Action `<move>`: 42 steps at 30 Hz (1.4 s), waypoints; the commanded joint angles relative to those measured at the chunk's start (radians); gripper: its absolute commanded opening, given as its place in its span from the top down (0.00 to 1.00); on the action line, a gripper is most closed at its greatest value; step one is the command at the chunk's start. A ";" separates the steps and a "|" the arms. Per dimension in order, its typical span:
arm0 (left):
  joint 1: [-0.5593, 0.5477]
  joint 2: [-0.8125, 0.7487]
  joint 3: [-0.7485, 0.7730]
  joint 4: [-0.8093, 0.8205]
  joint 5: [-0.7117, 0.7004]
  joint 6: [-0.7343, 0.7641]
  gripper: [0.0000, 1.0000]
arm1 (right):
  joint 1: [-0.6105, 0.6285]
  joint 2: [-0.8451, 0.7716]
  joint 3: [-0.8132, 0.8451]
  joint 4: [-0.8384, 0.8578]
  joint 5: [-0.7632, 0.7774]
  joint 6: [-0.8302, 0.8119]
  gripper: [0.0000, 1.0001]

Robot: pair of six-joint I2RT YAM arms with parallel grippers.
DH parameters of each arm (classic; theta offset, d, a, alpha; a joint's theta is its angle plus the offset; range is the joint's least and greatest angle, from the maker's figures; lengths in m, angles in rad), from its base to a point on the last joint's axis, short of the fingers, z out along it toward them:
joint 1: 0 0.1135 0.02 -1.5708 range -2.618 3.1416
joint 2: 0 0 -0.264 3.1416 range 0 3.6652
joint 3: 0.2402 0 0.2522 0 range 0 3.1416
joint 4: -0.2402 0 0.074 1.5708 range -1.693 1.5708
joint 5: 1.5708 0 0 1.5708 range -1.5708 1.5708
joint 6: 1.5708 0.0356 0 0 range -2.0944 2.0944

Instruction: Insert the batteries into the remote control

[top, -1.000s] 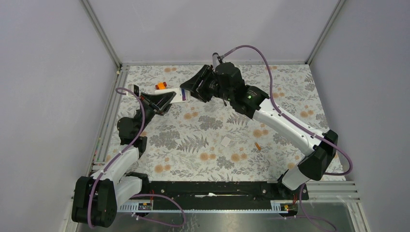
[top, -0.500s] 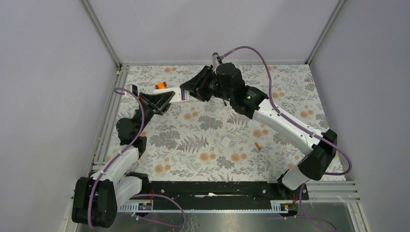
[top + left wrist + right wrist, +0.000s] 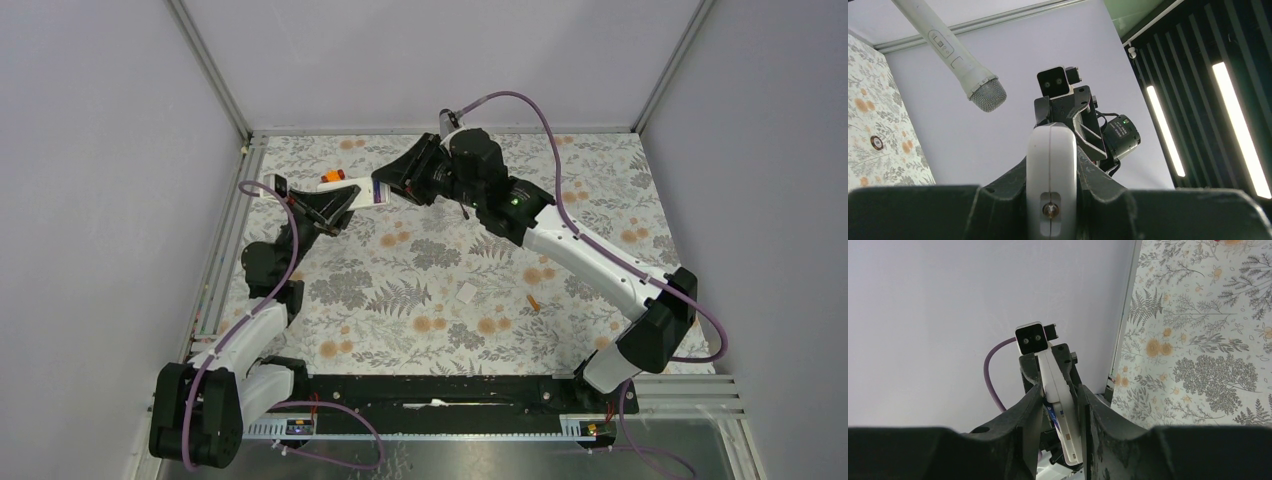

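Seen from above, two robot arms meet over a floral-patterned worktop (image 3: 420, 330), with the remote control (image 3: 369, 198) between them in the air. A small flat white cover (image 3: 467, 292) lies near the middle of the worktop. The remote is well away from that cover, toward the far left corner.

The left gripper (image 3: 347, 205) is clamped tight on one end of the remote. In its wrist view the white body sits edge-on between the fingers. The right gripper (image 3: 390, 189) is at the other end. Its jaws are partly apart and still closing around the remote, so it does not grip it yet.

A dark blue-purple strip (image 3: 378, 195) shows on the remote beside the right gripper. It is probably one battery already at the compartment, though it is too small to be sure. The orange battery (image 3: 533, 301) lies on the worktop just beside the cover, on the right arm's side. A chunkier orange toy piece (image 3: 332, 177) lies far beyond the cover, near the remote.

The step in hand looks like steadying or re-gripping the remote with one battery handled. The next move probably calls for one gripper to let go and fetch the orange battery while the other keeps the compartment facing up.
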 commanded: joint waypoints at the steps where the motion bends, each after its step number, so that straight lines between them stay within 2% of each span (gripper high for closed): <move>1: -0.002 -0.005 0.090 0.084 -0.005 -0.045 1.00 | 0.002 0.015 -0.005 0.012 -0.064 -0.055 0.64; 24: -0.002 0.025 0.133 0.105 0.036 0.040 1.00 | 0.001 0.039 -0.051 0.037 -0.189 -0.060 0.68; 31: -0.002 0.029 0.133 0.086 0.022 -0.008 1.00 | 0.002 0.031 -0.095 0.009 -0.111 -0.178 0.68; 37: -0.002 0.036 0.155 0.088 0.028 -0.024 1.00 | 0.002 0.035 -0.139 0.063 -0.137 -0.235 0.68; 42: -0.001 0.038 0.161 0.080 0.036 -0.021 1.00 | 0.002 0.037 -0.136 0.042 -0.122 -0.270 0.68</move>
